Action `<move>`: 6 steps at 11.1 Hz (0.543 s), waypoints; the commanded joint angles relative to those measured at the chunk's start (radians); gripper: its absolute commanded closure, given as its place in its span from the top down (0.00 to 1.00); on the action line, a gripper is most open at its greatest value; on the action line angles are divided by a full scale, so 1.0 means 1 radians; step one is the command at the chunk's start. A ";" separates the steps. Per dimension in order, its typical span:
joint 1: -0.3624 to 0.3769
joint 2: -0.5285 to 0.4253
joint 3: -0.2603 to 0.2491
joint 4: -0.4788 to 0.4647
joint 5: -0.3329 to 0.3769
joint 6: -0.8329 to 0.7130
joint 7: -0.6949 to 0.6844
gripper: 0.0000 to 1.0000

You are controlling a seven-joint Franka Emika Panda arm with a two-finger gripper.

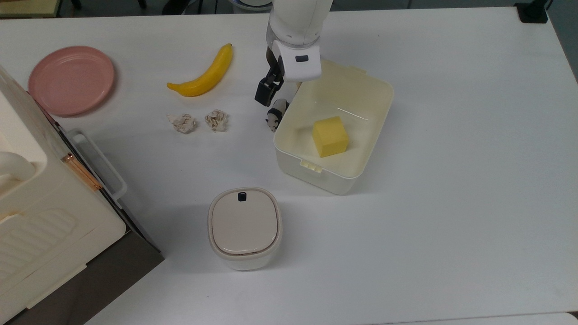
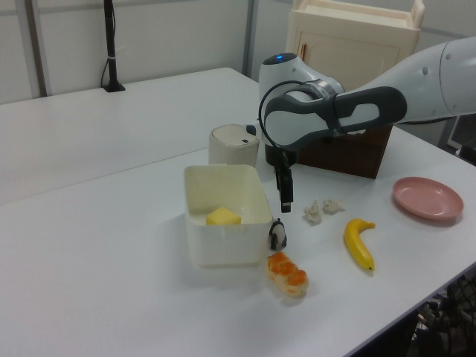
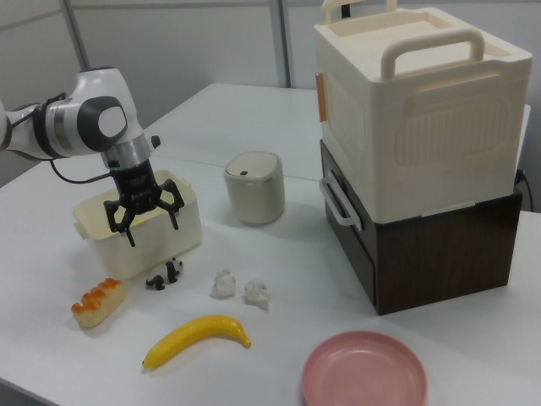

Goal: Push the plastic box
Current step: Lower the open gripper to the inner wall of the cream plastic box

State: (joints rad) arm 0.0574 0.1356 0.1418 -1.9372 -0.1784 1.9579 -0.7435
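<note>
Gripper (image 3: pixel 142 208) spread wide, cream deep-walled plastic box (image 3: pixel 182 228) alongside.

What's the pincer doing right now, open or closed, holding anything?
Pincer: open, fingers spread wide, holding nothing. It hangs beside the plastic box, above the panda toy.

Robotics lab or test room; white table (image 1: pixel 451 203) set with toy props (banana (image 1: pixel 203 76), panda (image 1: pixel 275 115)); robot arm (image 2: pixel 357 111) over it; grey partition walls (image 2: pixel 171 37) behind.
</note>
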 commanded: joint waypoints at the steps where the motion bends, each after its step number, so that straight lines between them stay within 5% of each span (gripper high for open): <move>1: 0.018 0.018 -0.010 0.023 -0.023 0.016 0.061 1.00; 6: 0.041 0.050 -0.010 0.053 -0.024 0.013 0.075 1.00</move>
State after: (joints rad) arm 0.0597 0.1643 0.1417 -1.9042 -0.1786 1.9587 -0.7016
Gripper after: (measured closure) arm 0.000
